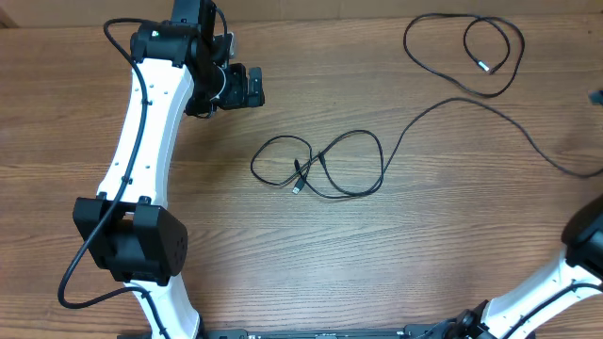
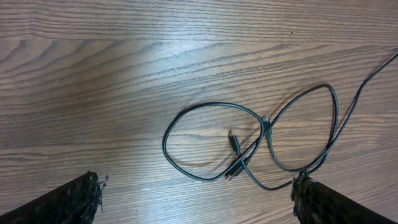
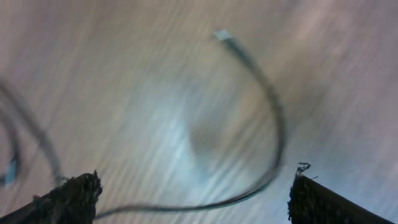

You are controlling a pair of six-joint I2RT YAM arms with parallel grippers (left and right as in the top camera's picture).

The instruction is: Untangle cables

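Note:
Two thin black cables lie on the wooden table. One is a tangle of crossed loops [image 1: 320, 165] at the centre, with a long tail [image 1: 490, 108] running to the right edge. The other is a separate loop [image 1: 466, 47] at the back right. My left gripper [image 1: 247, 87] hovers back-left of the tangle, open. In the left wrist view the tangle [image 2: 249, 143] lies just beyond the open left gripper [image 2: 198, 183], with three plug ends at the crossing. The right wrist view is blurred: a curved cable [image 3: 273, 130] with a plug tip [image 3: 222, 35] passes under the open right gripper [image 3: 196, 180].
The left arm [image 1: 141, 141] stretches along the table's left side. The right arm's base link [image 1: 546, 292] comes in at the lower right corner. Bare wood [image 1: 377, 254] surrounds the cables.

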